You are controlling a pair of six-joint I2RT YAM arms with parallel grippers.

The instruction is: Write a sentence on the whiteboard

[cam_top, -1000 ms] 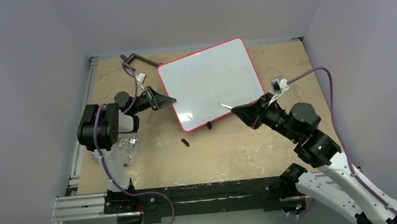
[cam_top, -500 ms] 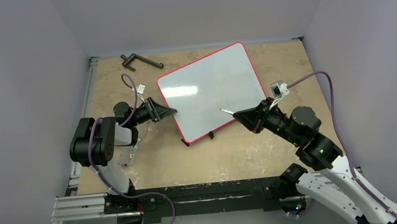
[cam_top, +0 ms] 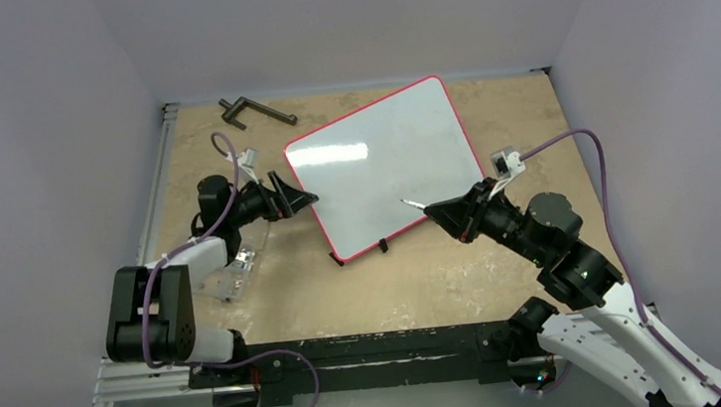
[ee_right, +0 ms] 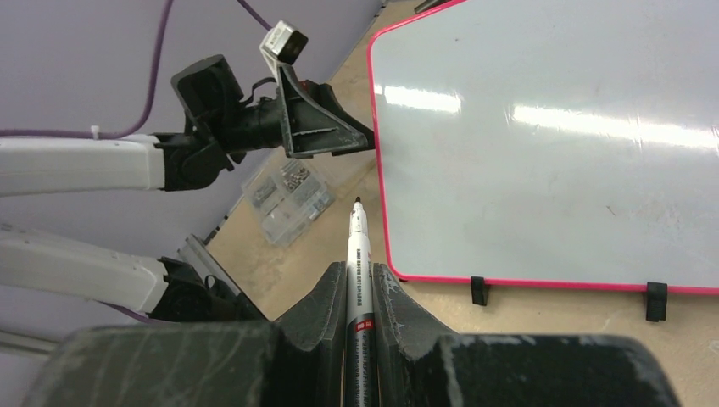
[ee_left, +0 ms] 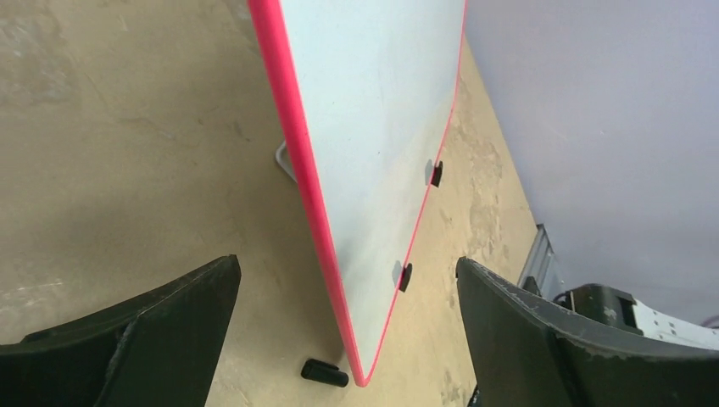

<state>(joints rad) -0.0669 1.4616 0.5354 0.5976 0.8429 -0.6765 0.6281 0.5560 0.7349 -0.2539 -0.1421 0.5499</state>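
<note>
Your whiteboard (cam_top: 383, 166) sits skewed on the far middle of the table (cam_top: 443, 275), its glossy face catching the lights. Your left gripper (cam_top: 306, 199) stands wide open, one finger on either side of the board's left red rim, neither touching it. Your right gripper (ee_right: 360, 275) is clamped on a white marker (ee_right: 357, 246), tip pointing left. A small black piece (ee_left: 325, 372) lies just beside the near-left corner.
</note>
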